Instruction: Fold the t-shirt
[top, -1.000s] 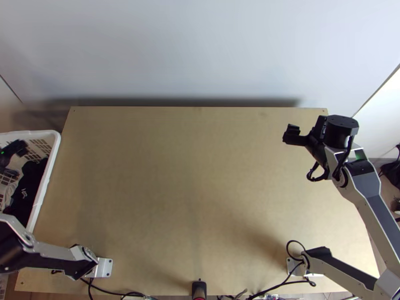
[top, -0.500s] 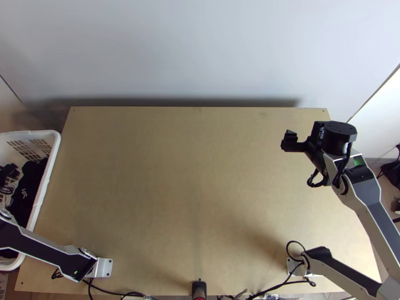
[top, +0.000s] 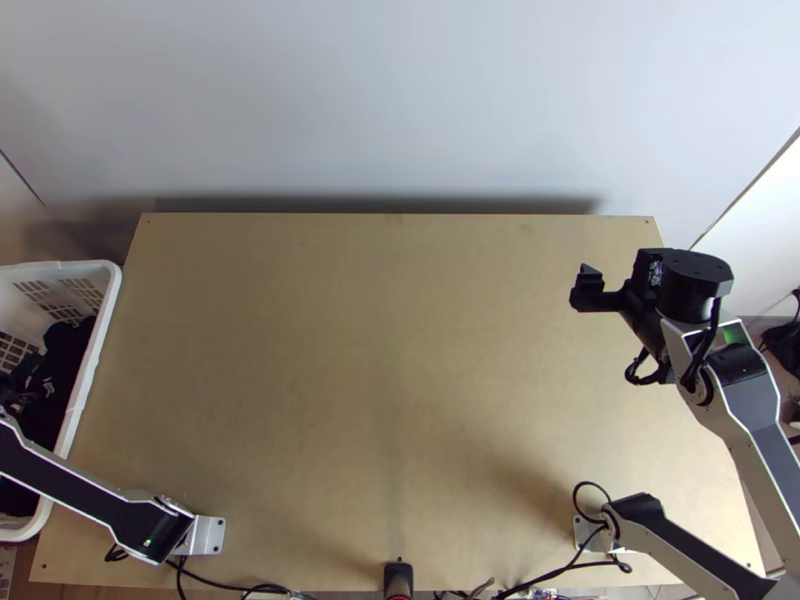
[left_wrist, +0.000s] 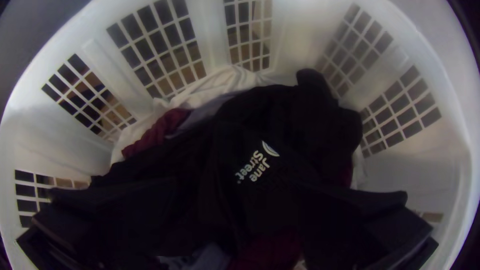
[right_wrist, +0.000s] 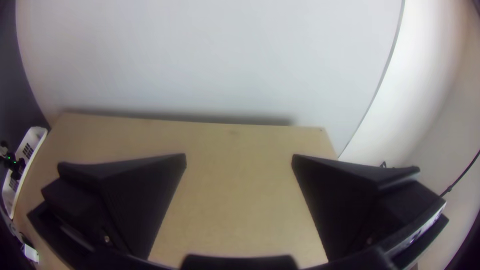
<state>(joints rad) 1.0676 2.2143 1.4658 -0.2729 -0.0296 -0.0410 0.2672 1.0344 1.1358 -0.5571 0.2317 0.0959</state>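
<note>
A black garment (top: 62, 350) with a small white print, perhaps the t-shirt, lies bunched in the laundry basket at the table's left side. In the left wrist view this black cloth (left_wrist: 255, 115) covers other clothes. My left gripper (top: 12, 386) is inside the basket in the top view, dark against the clothes. Its fingers stand wide apart over the black cloth in its wrist view, left gripper (left_wrist: 235, 200). Above the table's right part, my right gripper (top: 587, 290) is far from the basket. The right gripper (right_wrist: 239, 162) is open with nothing between its fingers.
The white basket's rim (top: 92, 350) runs along the left edge of the wooden table (top: 380, 350). White and dark red clothes (left_wrist: 162, 131) lie under the black one. A white wall (top: 400, 100) rises behind the table. Cables (top: 560, 572) lie along the near edge.
The left arm has swung over the basket, its gripper moving toward the near part of it and among the clothes. My right gripper has shifted slightly toward the near edge.
</note>
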